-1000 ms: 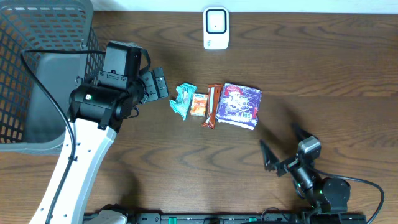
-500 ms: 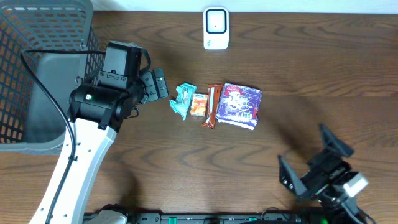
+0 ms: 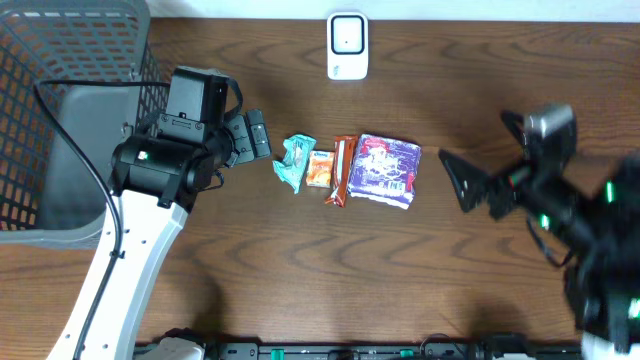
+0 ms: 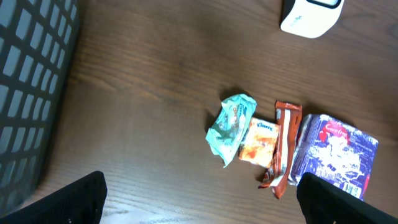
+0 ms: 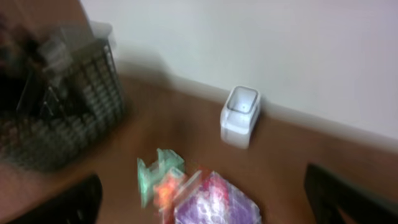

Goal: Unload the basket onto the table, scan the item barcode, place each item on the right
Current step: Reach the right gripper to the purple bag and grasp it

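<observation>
Overhead view, task status: not begun, as far as is shown.

- Left gripper (image 3: pixel 258 135): jaws spread wide, nothing held. The teal packet (image 3: pixel 295 162) lies just beyond its fingertips. The orange packet (image 3: pixel 320 168), brown bar (image 3: pixel 342 170) and purple packet (image 3: pixel 388 170) are ranged further out, flat on the table (image 3: pixel 300 260).
- Right gripper (image 3: pixel 473 137): jaws spread wide, nothing held. The purple packet appears nearest to it, though the right wrist view is blurred.
- Scanner (image 3: pixel 347 45): set well apart from both grippers, beyond the row.
- Outstanding: an item is to be grasped, lifted and its barcode presented to the scanner.
</observation>
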`<state>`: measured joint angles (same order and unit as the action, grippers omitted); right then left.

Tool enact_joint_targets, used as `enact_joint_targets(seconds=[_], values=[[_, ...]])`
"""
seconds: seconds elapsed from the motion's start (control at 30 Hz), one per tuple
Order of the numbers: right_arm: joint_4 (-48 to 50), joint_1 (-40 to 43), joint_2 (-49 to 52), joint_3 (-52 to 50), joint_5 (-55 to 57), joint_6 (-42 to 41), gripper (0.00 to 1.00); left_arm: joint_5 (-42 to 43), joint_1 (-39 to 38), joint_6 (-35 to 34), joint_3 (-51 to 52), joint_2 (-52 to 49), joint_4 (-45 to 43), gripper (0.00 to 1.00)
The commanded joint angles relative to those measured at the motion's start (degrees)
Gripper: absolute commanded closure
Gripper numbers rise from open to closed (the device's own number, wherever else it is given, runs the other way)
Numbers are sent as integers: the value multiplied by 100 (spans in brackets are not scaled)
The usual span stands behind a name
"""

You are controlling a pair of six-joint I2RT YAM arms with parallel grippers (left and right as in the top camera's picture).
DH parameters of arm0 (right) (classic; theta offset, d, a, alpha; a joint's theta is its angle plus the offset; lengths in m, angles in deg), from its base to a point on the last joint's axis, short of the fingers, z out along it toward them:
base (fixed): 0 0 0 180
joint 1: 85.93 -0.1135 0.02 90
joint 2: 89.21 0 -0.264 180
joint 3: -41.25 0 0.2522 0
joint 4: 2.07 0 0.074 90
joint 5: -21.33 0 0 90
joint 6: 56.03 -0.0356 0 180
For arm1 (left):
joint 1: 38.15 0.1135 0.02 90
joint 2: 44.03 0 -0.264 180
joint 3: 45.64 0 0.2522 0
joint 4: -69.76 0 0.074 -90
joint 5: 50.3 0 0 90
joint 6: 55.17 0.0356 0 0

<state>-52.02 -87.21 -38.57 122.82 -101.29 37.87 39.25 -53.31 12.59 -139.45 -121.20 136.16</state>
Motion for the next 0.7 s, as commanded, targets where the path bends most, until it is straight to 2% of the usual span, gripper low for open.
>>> enact_joint_targets(seconds=[0.0,0.1,0.2,0.3,0.5,0.67], values=[[-1132,7,1231,1250,-90,658,1,-111,-2,52,0,2,24,2],[-1856,7,2107,1891,-437,640,1,-114,-2,52,0,2,26,2],[-2013,7,2719,2015,-1075,525,1,-114,-2,52,0,2,24,2],[-2151,7,3145,2013,-1178,494,1,-114,-2,52,0,2,24,2],[-2039,13,4085,2013,-614,409,1,-114,-2,52,0,2,24,2],[-1998,22,4962,2013,761,-1014,1,-111,-2,52,0,2,24,2]])
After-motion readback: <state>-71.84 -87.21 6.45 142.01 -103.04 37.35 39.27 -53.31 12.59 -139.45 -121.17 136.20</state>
